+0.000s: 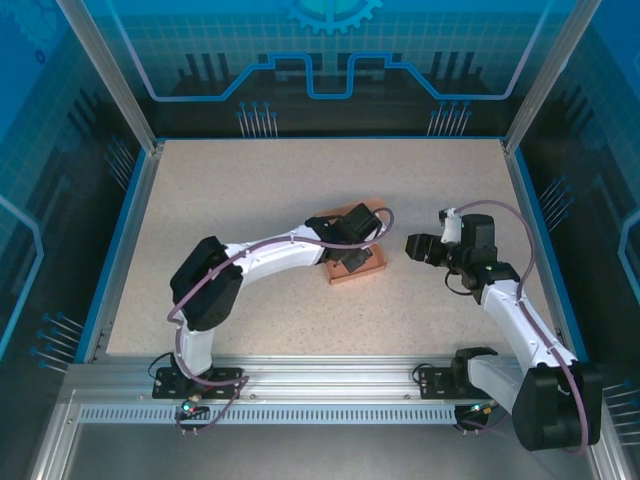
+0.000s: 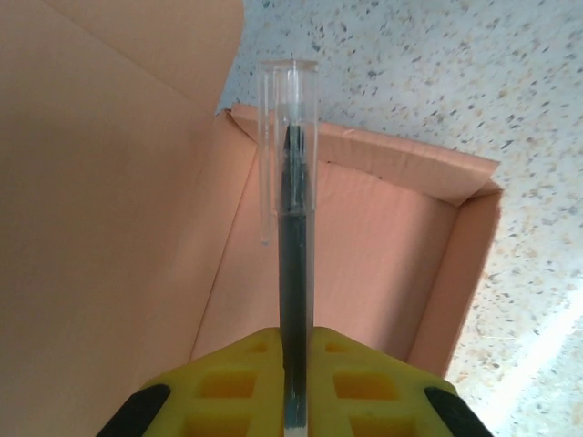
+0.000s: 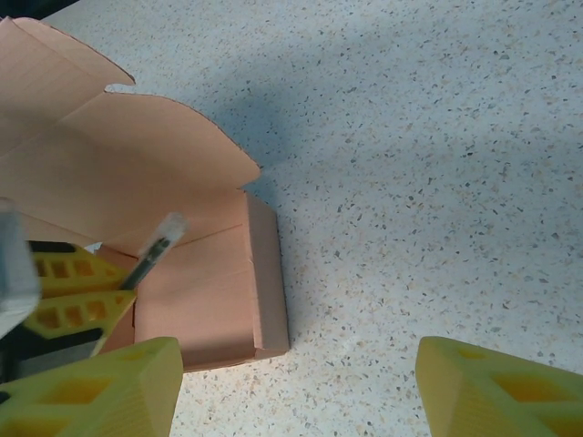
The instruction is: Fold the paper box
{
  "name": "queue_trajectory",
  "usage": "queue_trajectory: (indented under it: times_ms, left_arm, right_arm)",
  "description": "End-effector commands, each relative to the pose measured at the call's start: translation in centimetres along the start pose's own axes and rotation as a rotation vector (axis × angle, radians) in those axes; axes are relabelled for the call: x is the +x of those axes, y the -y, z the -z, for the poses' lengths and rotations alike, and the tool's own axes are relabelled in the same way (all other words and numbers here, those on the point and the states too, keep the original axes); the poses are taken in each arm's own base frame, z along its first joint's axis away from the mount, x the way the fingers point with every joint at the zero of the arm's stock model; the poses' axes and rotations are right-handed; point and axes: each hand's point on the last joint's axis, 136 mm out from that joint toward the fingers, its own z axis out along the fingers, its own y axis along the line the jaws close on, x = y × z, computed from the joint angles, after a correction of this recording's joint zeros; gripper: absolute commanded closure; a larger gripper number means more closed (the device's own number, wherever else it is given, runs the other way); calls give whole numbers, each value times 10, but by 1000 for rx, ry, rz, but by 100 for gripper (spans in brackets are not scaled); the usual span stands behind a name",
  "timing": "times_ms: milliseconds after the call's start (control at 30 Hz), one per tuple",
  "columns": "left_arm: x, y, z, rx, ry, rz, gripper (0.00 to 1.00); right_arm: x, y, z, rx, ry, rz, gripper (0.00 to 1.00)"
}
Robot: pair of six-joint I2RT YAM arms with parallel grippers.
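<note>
Overhead, the paper box [image 1: 372, 268] lies on the speckled surface [image 1: 250, 190] right beneath the left jaws. It sits off to the left of the right jaws, with bare surface between them. The left jaws are plainly the nearer pair.

From the left wrist, the left jaws are clamped on a capped pen [image 2: 293, 228] that sticks straight out ahead of them. Its clear cap crosses the far wall of the box's open tray [image 2: 373, 237] in this view. The tray spreads ahead of and below these jaws, reaching to their right, and holds nothing that I can see. The lid flap [image 2: 100, 209] stands raised to the left of the jaws. Whether the pen tip presses on the card I cannot tell.

From the right wrist, the right jaws are spread wide with nothing between them. The box [image 3: 209, 282] lies ahead of them and to their left, closer to the left finger [image 3: 109, 391]. Its long axis runs roughly away from the jaws, and the lid is lifted at the far left. The pen [image 3: 155, 246] slants over the tray's far left corner. As I judge it, the coming fold turns on bringing that lid down over the tray. The right jaws would have to travel left to help.
</note>
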Motion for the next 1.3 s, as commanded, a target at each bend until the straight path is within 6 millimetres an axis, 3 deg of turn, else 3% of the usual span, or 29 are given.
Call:
queue_trajectory:
  times_ms: [0, 333, 667, 800, 1033, 1133, 1267]
  left_arm:
    - [9, -2, -12, -34, -72, -43, 89]
    - [21, -9, -28, -86, -145, -55, 84]
    - [12, -8, -13, -62, -101, -33, 66]
    - [1, -6, 14, -21, -14, 7, 59]
    - [-16, -10, 84, 43, 226, 123, 51]
    - [-12, -22, 106, 36, 302, 203, 49]
    - [6, -49, 126, 18, 379, 357, 47]
  right_arm:
    - [1, 1, -2, -14, -4, -16, 31]
    - [1, 1, -2, -12, -5, -18, 31]
    - [-2, -5, -4, -19, 1, -19, 31]
    - [-7, -15, -7, -3, 12, 36, 31]
    - [-16, -35, -23, 40, 4, 185, 30]
    - [-14, -39, -33, 54, -24, 215, 30]
    - [5, -32, -52, 61, -111, 179, 30]
